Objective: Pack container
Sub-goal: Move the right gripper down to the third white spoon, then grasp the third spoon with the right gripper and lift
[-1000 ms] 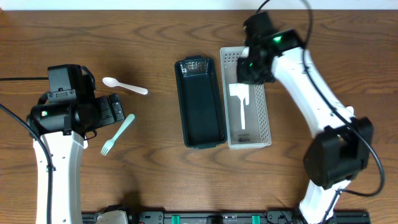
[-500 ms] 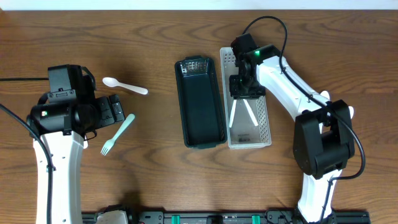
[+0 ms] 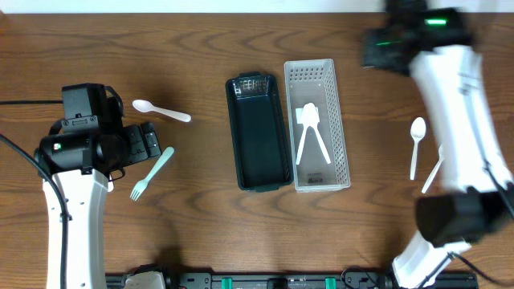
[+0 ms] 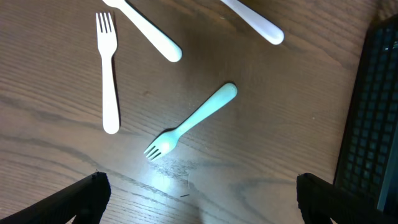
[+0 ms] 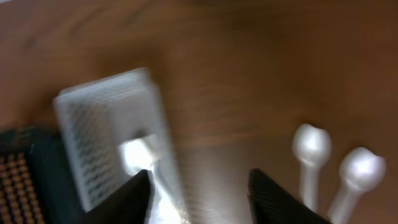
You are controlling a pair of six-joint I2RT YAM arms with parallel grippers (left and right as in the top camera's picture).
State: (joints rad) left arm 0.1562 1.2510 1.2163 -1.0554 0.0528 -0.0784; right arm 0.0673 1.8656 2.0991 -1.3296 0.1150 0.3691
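Left tool (image 4: 202, 196), jaws wide apart; right tool (image 5: 199, 199), jaws apart, nothing between them.

A: Any text, labels or numbers legible in any view?
B: None readable. The dark tray (image 3: 259, 152) has a pale patch at its far end, too small to make out. Nothing legible on the white basket (image 3: 345, 120) either.

two white utensils (image 3: 312, 132) in the perforated white basket (image 3: 309, 76), just beside the dark tray (image 3: 259, 144)
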